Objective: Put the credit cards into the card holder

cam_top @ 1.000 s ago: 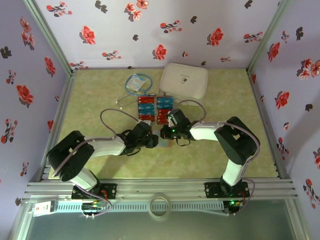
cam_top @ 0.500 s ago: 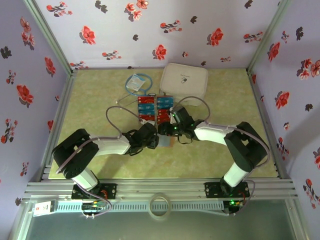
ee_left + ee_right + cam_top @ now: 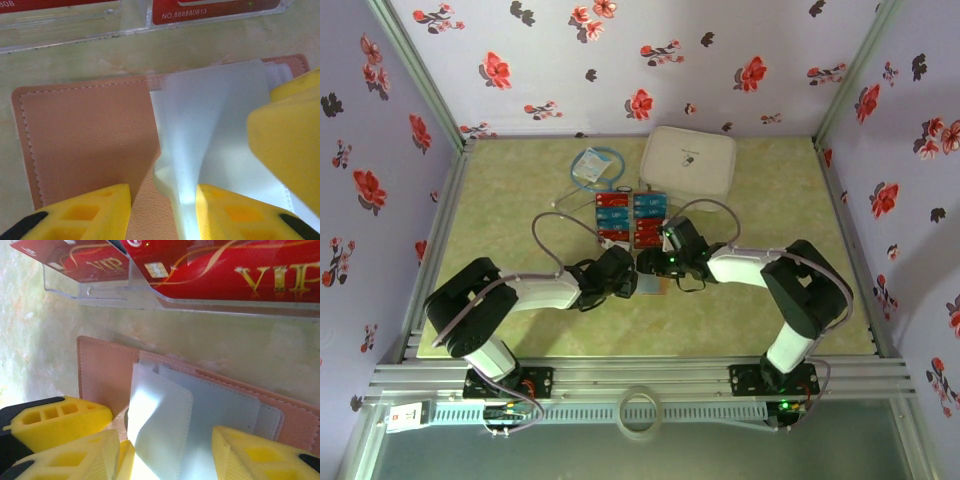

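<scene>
Now the holder (image 3: 85,145) lies open and flat on the table (image 3: 700,322), just in front of the clear trays (image 3: 100,295) with the cards (image 3: 240,275), and both grippers meet over it. The left gripper (image 3: 165,210) stands partly open. Its fingers (image 3: 85,212) are one on each side of the fold where a pale sleeve (image 3: 215,110) rises from the tan cover, and it clamps nothing that I can see. The right gripper (image 3: 167,460) is wider open and also empty, and a sleeve curls up between its jaws.

I judge that the step in hand is to open one sleeve so that a card can go in. To do it well, one gripper should press the cover down, so that the holder does not slide. The other should lift only one sleeve, by its free edge. The sleeves look thin and soft, so a pinch of two together would probably close the pocket. A card should then come in flat and straight, not at an angle.

About the containers: the sleeves look empty, and no card is in the holder yet. The trays hold red and blue cards in two columns. The white case (image 3: 688,160) at the back is closed, so what is inside I cannot tell.
</scene>
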